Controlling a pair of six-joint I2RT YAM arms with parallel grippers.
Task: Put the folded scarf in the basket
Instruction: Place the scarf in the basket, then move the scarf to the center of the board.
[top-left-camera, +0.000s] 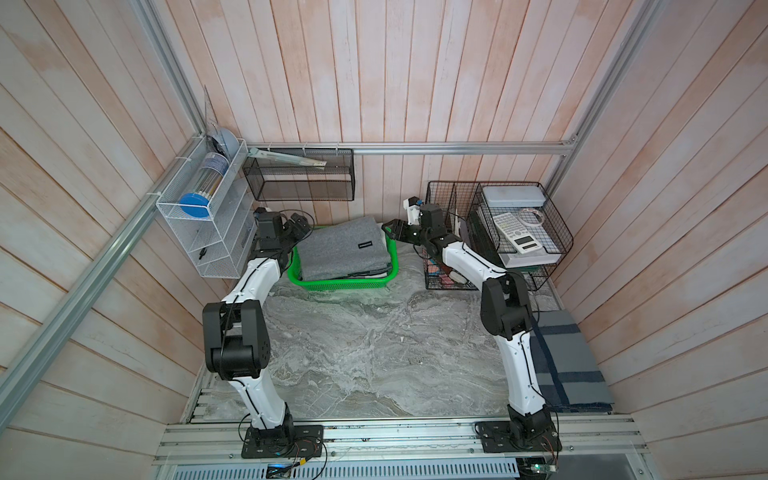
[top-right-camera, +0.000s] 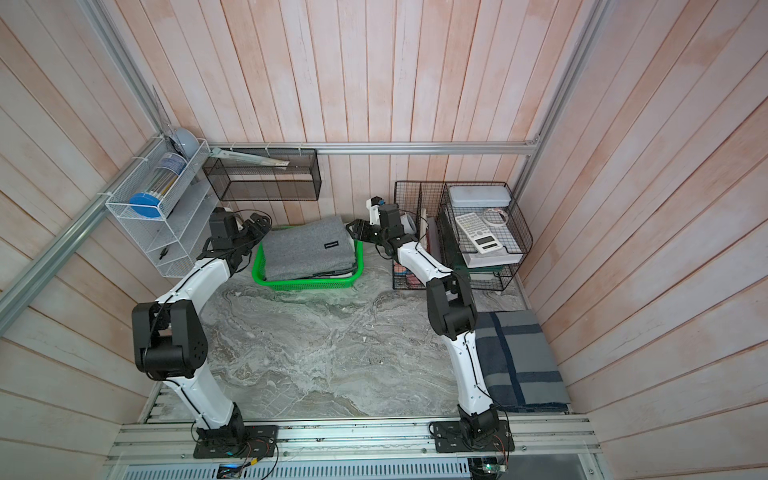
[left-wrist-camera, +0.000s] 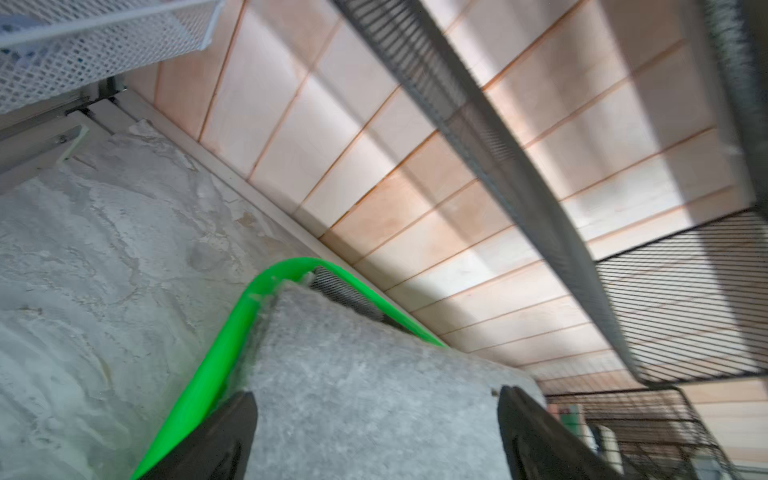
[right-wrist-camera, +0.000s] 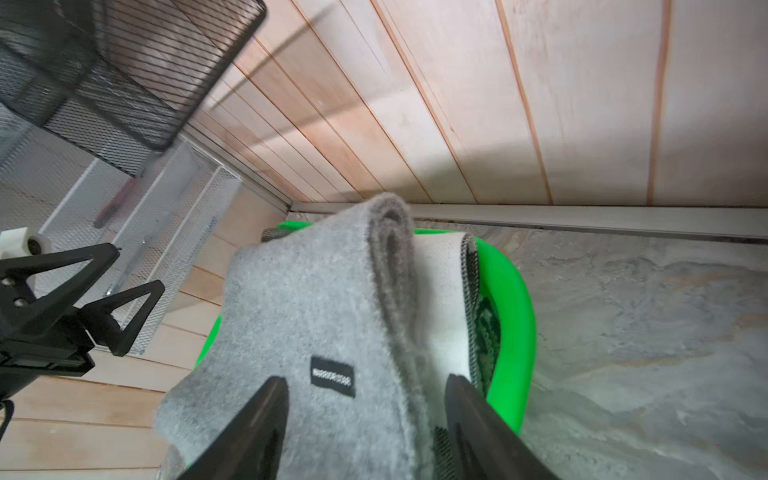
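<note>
The folded scarf (top-left-camera: 345, 249) is grey felt with a small black tag (top-left-camera: 365, 245). It lies in the bright green basket (top-left-camera: 345, 284) at the back of the table, in both top views, its folded edges rising above the rim. My left gripper (top-left-camera: 297, 224) hovers at the basket's far left corner, jaws wide apart over the scarf (left-wrist-camera: 365, 374) beside the green rim (left-wrist-camera: 216, 357). My right gripper (top-left-camera: 392, 228) is at the far right corner, jaws apart above the scarf (right-wrist-camera: 299, 299) near its tag, holding nothing. Most of the basket floor is hidden.
A black wire organiser (top-left-camera: 498, 232) holding a calculator (top-left-camera: 515, 232) stands right of the basket. A black mesh shelf (top-left-camera: 299, 174) hangs on the back wall above it. A white mesh rack (top-left-camera: 208, 224) sits on the left wall. A blue-grey folded blanket (top-left-camera: 569, 365) lies front right.
</note>
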